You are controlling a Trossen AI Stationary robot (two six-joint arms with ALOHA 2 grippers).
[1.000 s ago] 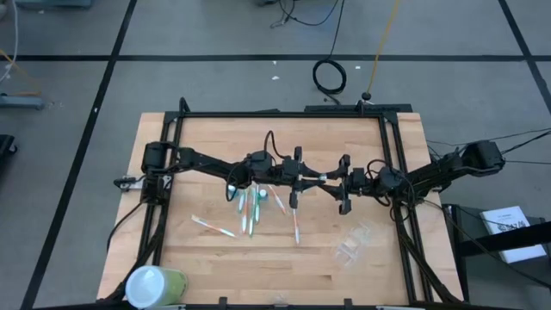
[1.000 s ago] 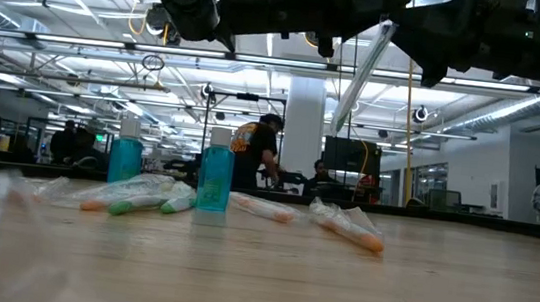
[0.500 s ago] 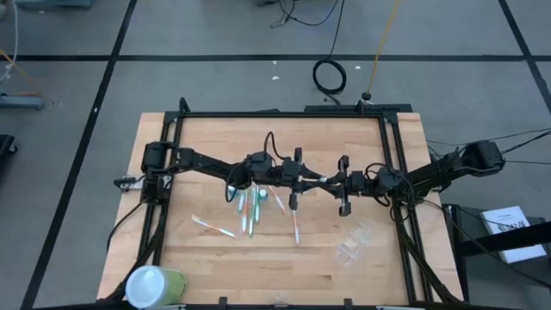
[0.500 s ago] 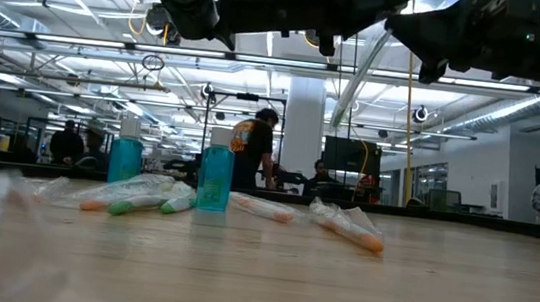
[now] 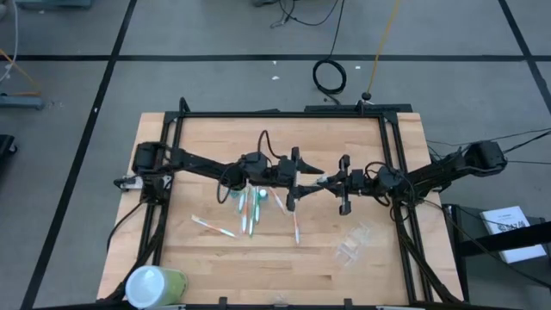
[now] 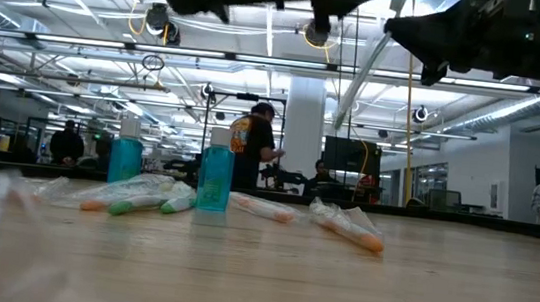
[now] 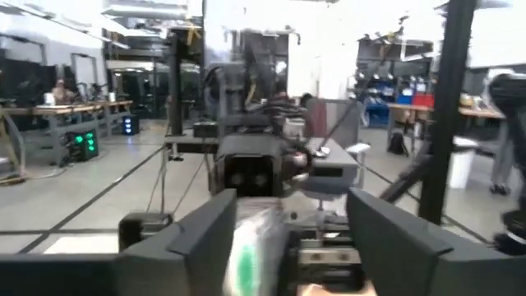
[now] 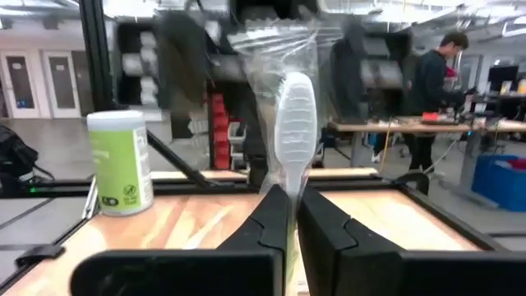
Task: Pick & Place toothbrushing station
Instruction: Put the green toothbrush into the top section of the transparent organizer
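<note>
My right gripper (image 8: pixel 293 201) is shut on a white toothbrush in a clear wrapper (image 8: pixel 294 107), high above the table's middle (image 5: pixel 320 179). My left gripper (image 5: pixel 301 179) faces it from the left, open, with its fingers on either side of the wrapper's free end (image 7: pixel 246 247). More toothbrushes, green (image 5: pixel 250 208), white (image 5: pixel 213 226) and orange-tipped (image 5: pixel 295 226), lie flat on the wood. Two teal tubes (image 6: pixel 214 173) (image 6: pixel 126 156) stand upright among them. The clear holder (image 5: pixel 353 244) lies at the near right. My right gripper pinches the wrapped toothbrush between its two fingers, on the neck just below the head (image 8: pixel 288 182). The fingers come level from the table's right. The head sticks out past the fingertips toward my left gripper. The brush is lifted clear and slants in the low view (image 6: pixel 366 51).
The large yellow-green container with a white top (image 5: pixel 155 284) stands at the near left corner. A black frame (image 5: pixel 284 114) runs along the table's far and side edges. People show at workbenches in the room beyond (image 6: pixel 255 149).
My right gripper has shut on the wrapped toothbrush. My left gripper has opened, let go of it and drawn back a little toward the table's left. The toothbrush has stayed in the air between the two grippers.
</note>
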